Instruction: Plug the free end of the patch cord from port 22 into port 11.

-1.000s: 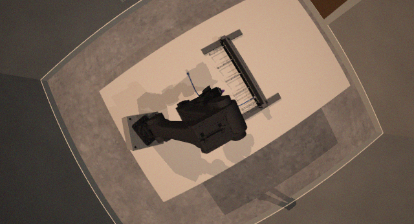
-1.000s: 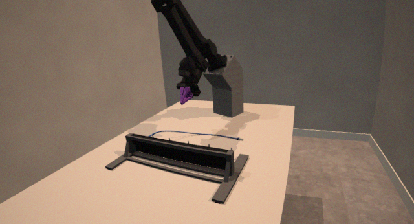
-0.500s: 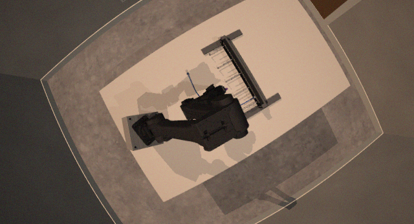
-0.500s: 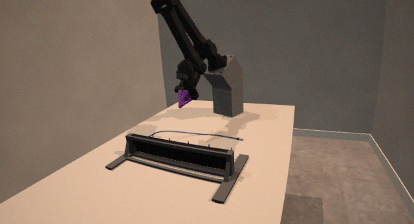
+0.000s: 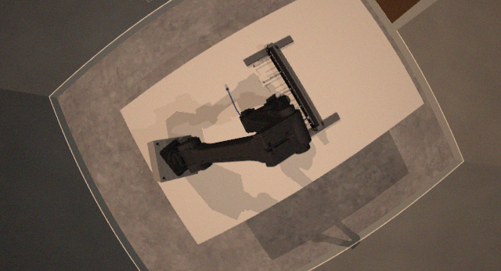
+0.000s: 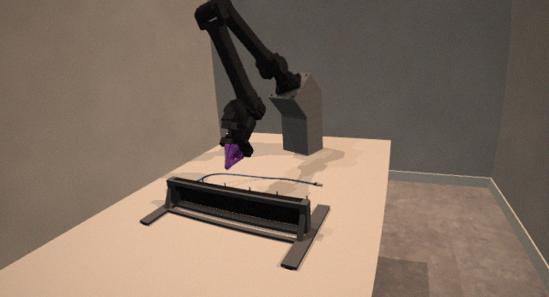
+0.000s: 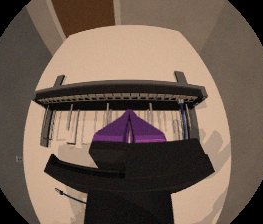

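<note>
Closed, empty gripper (image 6: 232,159) hangs above cord (image 6: 257,177) behind rack (image 6: 300,203)

The arm (image 6: 240,74) is matte black throughout, built of long boxy links joined by thicker, blocky joint housings. Its foot sits on a plain grey wedge-shaped pedestal (image 6: 309,130) with a slanted top face; from above, that mounting plate (image 5: 156,161) shows small dark screw heads at its corners. The gripper (image 6: 232,156) ends in bright purple, tapered fingers below a black wrist block.
</note>
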